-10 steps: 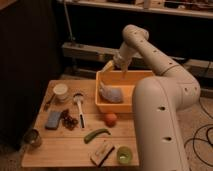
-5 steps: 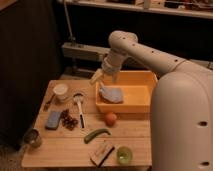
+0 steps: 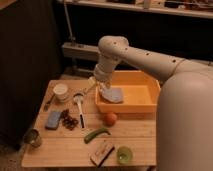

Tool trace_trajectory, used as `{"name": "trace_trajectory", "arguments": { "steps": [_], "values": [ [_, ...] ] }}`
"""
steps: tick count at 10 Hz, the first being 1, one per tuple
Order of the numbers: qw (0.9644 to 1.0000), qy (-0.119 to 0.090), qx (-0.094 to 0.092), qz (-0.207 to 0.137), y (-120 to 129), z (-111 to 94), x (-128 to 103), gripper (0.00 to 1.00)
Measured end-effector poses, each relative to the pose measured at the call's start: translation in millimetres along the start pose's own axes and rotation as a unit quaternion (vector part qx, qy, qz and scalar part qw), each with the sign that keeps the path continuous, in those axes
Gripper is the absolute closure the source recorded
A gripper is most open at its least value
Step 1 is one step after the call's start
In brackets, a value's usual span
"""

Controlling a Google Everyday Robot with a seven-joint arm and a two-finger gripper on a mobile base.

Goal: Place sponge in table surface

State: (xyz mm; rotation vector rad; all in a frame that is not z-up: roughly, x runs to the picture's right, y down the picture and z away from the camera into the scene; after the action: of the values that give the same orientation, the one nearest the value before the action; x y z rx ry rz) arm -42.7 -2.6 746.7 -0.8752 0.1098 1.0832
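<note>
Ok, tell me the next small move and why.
Probably lower the end effector slightly onto the pale blue soft pad in the yellow plastic bin: it sits at the bin's left rim, beside that pad, which must reach the wooden table.

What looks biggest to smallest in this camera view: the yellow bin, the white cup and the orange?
1. yellow bin, by far the largest.
2. white cup, though it stands farther back.
3. orange.
The gripper is at the bin's left rim.
</note>
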Motion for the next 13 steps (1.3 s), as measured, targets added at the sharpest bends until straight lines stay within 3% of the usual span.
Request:
{"name": "trace_trajectory", "arguments": {
  "steps": [1, 3, 4, 6, 8, 10, 11, 12, 13],
  "values": [
    [0.9999, 0.01, 0.006, -0.004, 0.0, -0.3, 2.0, 0.2],
    [0.9989, 0.019, 0.03, -0.031, 23.7, -3.1, -4.7, 0.2],
    [0.9978, 0.027, 0.044, -0.042, 41.4, -3.1, -8.8, 0.2],
    [0.9936, 0.037, 0.069, -0.081, 101.5, 5.8, -36.9, 0.2],
    [0.9908, 0.038, 0.062, -0.114, 140.2, 17.9, -56.7, 0.2],
    [0.9917, 0.027, 0.012, -0.125, 153.4, 39.8, -71.5, 0.2],
    [0.9934, 0.026, 0.005, -0.111, 151.4, 49.3, -73.7, 0.2],
    [0.9977, 0.02, 0.002, -0.064, 147.2, 58.9, -73.8, 0.2],
    [0.9996, 0.012, 0.008, -0.023, 142.8, 62.3, -72.3, 0.2]
  ]
}}
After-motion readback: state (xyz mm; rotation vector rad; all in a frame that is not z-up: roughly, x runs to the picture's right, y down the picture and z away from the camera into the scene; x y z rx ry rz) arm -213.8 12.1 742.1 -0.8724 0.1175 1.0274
